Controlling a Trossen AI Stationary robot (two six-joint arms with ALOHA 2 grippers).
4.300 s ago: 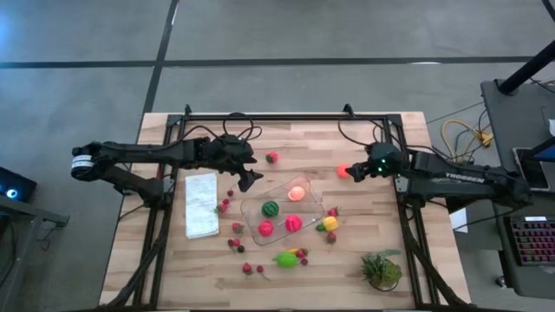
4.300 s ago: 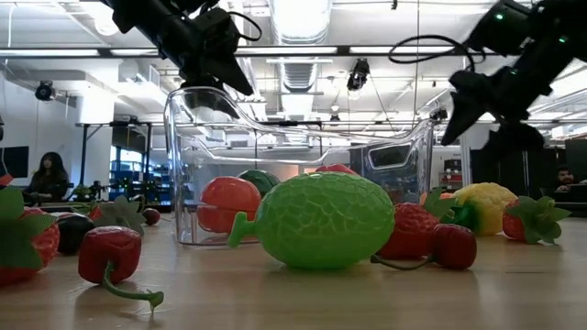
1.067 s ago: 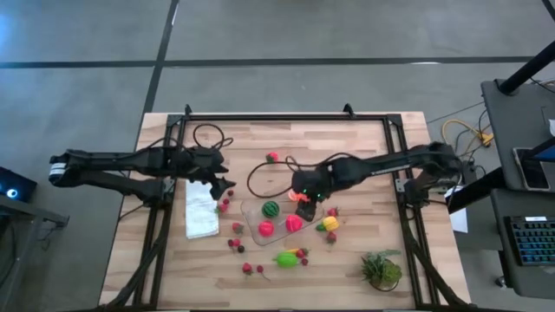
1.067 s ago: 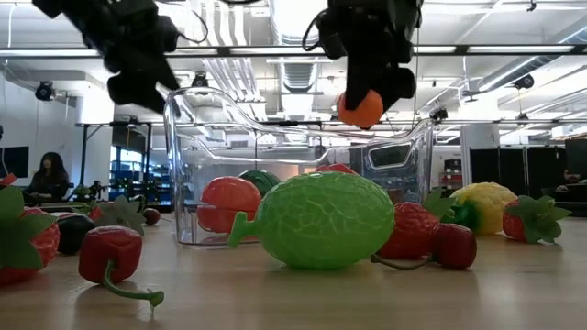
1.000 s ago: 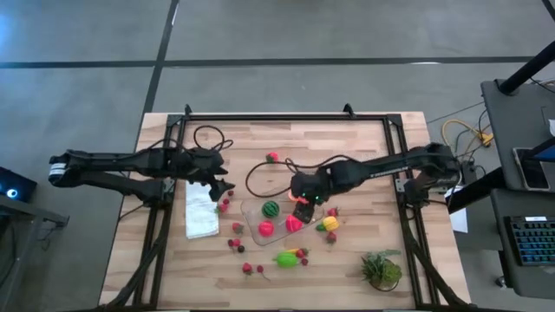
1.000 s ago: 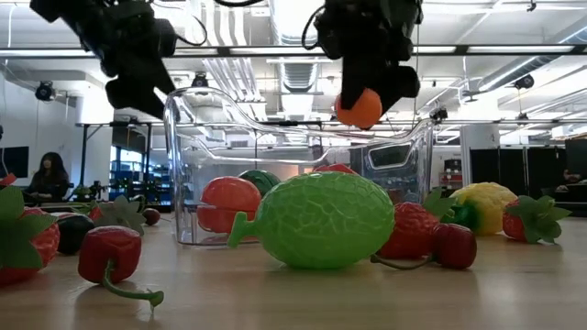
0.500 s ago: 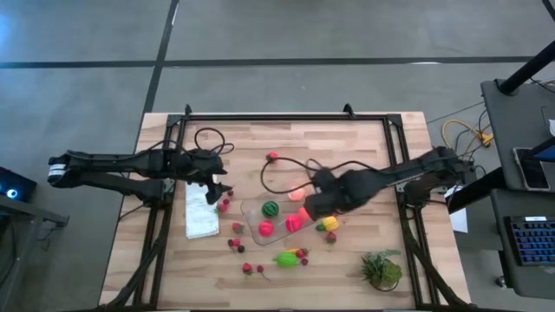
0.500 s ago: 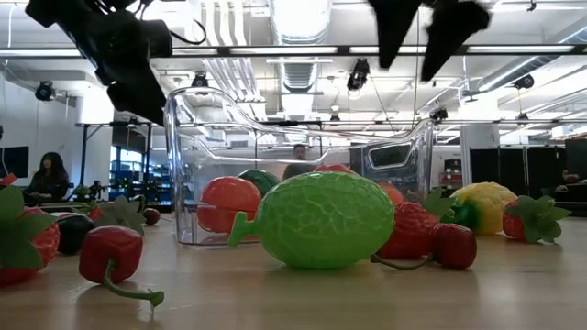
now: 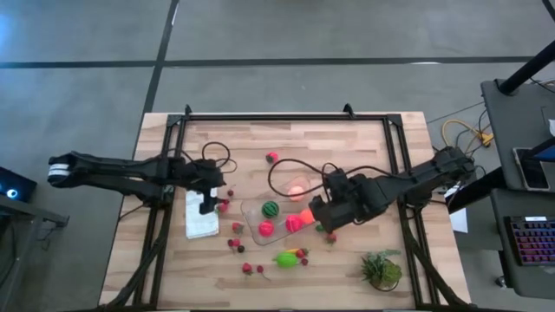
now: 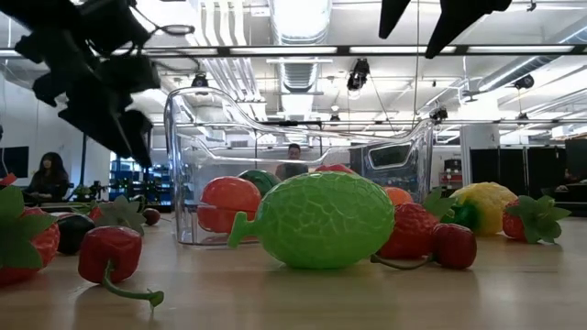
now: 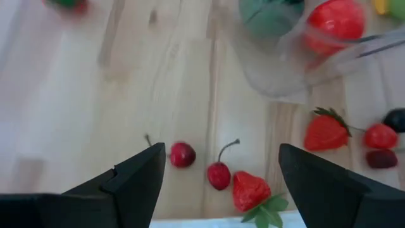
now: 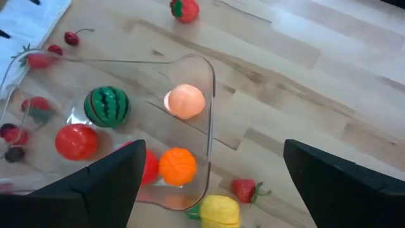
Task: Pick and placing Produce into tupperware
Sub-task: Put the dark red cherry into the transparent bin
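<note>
**Much of the produce is masked at table level; both grippers spread and empty**

In your low view, the nearest things crowd the lens: a red cherry [image 10: 108, 257] at lower left, cut-off strawberries at the left edge, and the big lime-green melon [image 10: 323, 220] at centre. That melon hides the lower middle of the tupperware [image 10: 275, 137] behind it, so you see only a red fruit [image 10: 229, 203], a sliver of the striped melon and an orange edge through the clear wall. The yellow fruit [image 10: 486, 203] sits at the right. The left gripper [image 10: 105, 105] is a dark blur at upper left; the right gripper [image 10: 431, 23] is cropped by the top edge, its two fingers standing apart with nothing between them.

From above, the tupperware [image 9: 279, 196] lies at the worktop's centre. The right wrist view shows its contents best: the striped melon [image 12: 106, 106], a red fruit [image 12: 76, 142], an orange fruit [image 12: 177, 166] and a pale peach one [image 12: 185, 101], with another red piece half hidden by a finger. The right gripper [image 9: 319, 213] hangs over the container's right end, covering part of it.

The left gripper [image 9: 208, 201] hovers over the white cloth [image 9: 201, 227], fingers parted and holding nothing; its wrist view shows two cherries [image 11: 183, 154] and a strawberry [image 11: 250, 192] on the wood, blurred.

The worktop [image 9: 364, 139] is pale wooden planking with a black frame; a leafy green tuft [image 9: 381, 269] sits at its lower right. Beyond it lie grey floor and, in the low view, an open hall with ceiling lights and a seated person [image 10: 48, 179] at far left.
</note>
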